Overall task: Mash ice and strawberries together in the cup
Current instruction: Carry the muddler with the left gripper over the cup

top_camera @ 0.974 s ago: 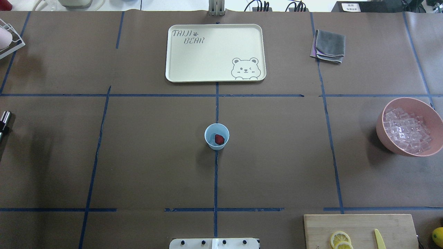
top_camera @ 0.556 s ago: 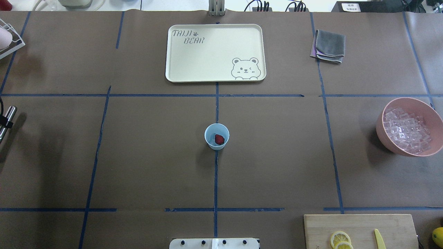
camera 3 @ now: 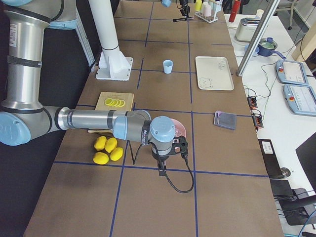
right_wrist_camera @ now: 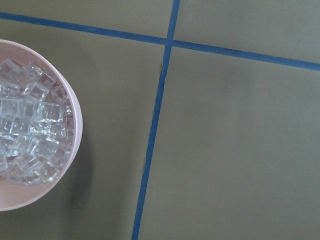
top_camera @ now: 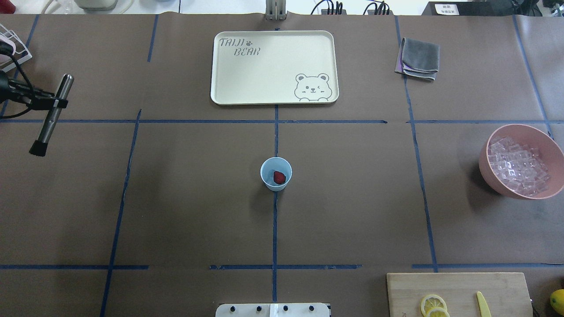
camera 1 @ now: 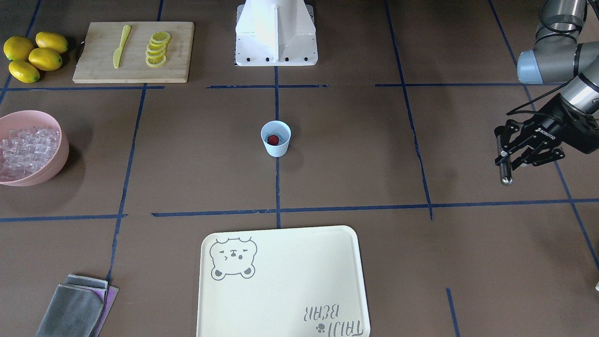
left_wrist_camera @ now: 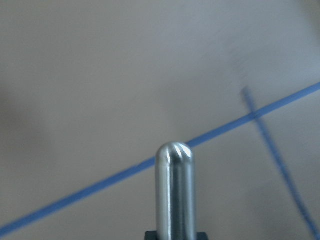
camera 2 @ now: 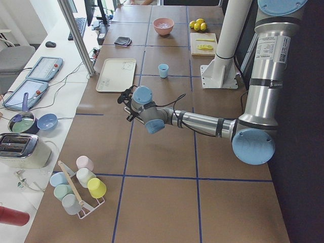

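Note:
The light-blue cup (top_camera: 269, 167) stands upright at the table's middle, also in the front view (camera 1: 275, 145). One dark-red strawberry (top_camera: 279, 177) lies inside it (camera 1: 273, 139). The ice (top_camera: 517, 165) fills the pink bowl (top_camera: 502, 187) at the right; the right wrist view shows it (right_wrist_camera: 25, 135). No ice shows in the cup. My left gripper (top_camera: 56, 104) is shut on a metal muddler rod (top_camera: 49, 123) far left of the cup, but far right of it in the front view (camera 1: 502, 153). My right gripper (camera 3: 161, 170) hangs beside the pink bowl; it is open.
A cream bear tray (top_camera: 229, 94) lies beyond the cup. A folded grey cloth (top_camera: 419, 57) lies at the back right. A cutting board (top_camera: 458, 286) with lemon slices and a yellow knife is at the front right, lemons (camera 1: 32, 56) beside it. A cup rack (camera 2: 81, 190) stands far left.
My left gripper with the metal rod has come in from the left edge, moving away from the robot and a little toward the middle. The cup and bowl have not moved.

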Controlling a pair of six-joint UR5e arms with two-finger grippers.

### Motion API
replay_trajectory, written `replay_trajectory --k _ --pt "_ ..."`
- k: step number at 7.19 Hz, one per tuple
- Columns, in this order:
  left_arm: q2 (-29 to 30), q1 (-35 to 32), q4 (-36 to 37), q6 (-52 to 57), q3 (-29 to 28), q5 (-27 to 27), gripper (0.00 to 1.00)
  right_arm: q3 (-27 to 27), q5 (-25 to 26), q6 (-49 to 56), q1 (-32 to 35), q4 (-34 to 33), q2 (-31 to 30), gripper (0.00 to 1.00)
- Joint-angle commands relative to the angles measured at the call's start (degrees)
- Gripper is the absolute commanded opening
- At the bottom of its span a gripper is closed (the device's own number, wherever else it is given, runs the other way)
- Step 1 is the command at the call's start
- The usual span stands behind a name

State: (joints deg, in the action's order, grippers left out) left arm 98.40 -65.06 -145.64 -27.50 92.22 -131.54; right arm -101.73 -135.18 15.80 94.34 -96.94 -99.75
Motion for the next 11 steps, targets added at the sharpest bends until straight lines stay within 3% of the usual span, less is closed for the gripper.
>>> replay_trajectory --k 1,3,5,6,7,8,9,11 --pt "6.6 1.9 -11.1 -1.3 1.5 0.1 0.07 0.0 0.0 0.0 0.1 0.0 0.0 0.99" --pt "14.5 11.3 -19.8 -4.9 0.9 1.6 0.06 0.0 0.0 -0.1 0.1 0.0 0.0 0.99" --pt "18.2 22.7 -32.2 -4.0 0.3 17.9 0.04 0.0 0.0 -0.1 0.1 0.0 0.0 0.99" --pt "20.6 28.4 -34.9 0.1 -0.1 27.6 0.04 0.0 0.0 -0.1 0.1 0.0 0.0 0.99" --pt "23.7 32.0 -35.5 6.8 -0.1 33.3 0.05 0.0 0.0 -0.1 0.1 0.0 0.0 0.99" --pt "24.4 34.5 -38.9 9.9 -0.2 37.0 0.04 0.0 0.0 -0.1 0.1 0.0 0.0 0.99" --pt "25.1 34.6 -40.5 10.1 -0.9 37.4 0.03 0.0 0.0 -0.1 0.1 0.0 0.0 0.99" --pt "27.2 35.1 -49.3 12.3 -8.8 37.4 0.01 0.0 0.0 0.0 0.1 0.0 0.0 0.99"
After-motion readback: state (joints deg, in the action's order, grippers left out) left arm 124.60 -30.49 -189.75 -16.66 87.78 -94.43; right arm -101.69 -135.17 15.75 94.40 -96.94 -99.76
